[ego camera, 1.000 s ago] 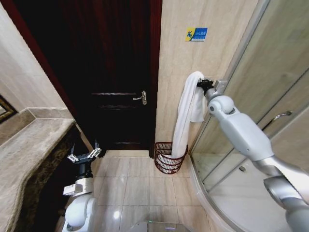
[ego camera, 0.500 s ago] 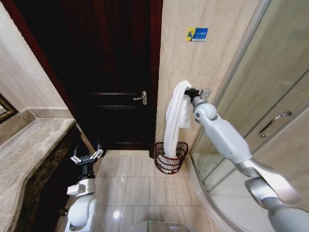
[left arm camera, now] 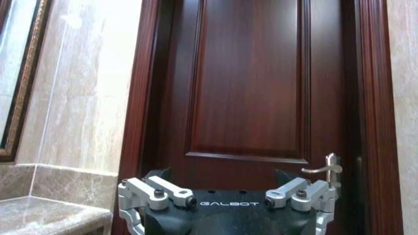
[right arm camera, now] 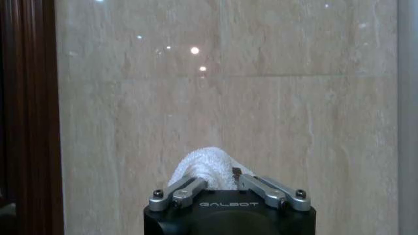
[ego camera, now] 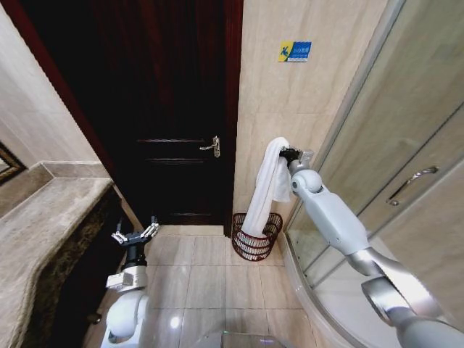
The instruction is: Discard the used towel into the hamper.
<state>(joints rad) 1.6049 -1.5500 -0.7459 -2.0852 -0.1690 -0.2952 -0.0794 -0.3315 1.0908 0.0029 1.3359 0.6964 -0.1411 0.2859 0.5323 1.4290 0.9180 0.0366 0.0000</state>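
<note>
— What sort of place is this?

— A bathroom. A curved glass shower enclosure (ego camera: 406,138) with a metal handle (ego camera: 413,181) stands on the robot's right, and the beige tiled wall (ego camera: 304,94) and tiled floor (ego camera: 210,283) are glossy.

— Anything else that shows it?

— A stone vanity counter (ego camera: 43,217) on the left, a framed mirror's edge (left arm camera: 16,78) above it, a dark wooden door (ego camera: 167,109) with a lever handle (ego camera: 212,146), and a white towel (ego camera: 262,188) hanging into a wire hamper (ego camera: 255,235) by the wall.
</note>
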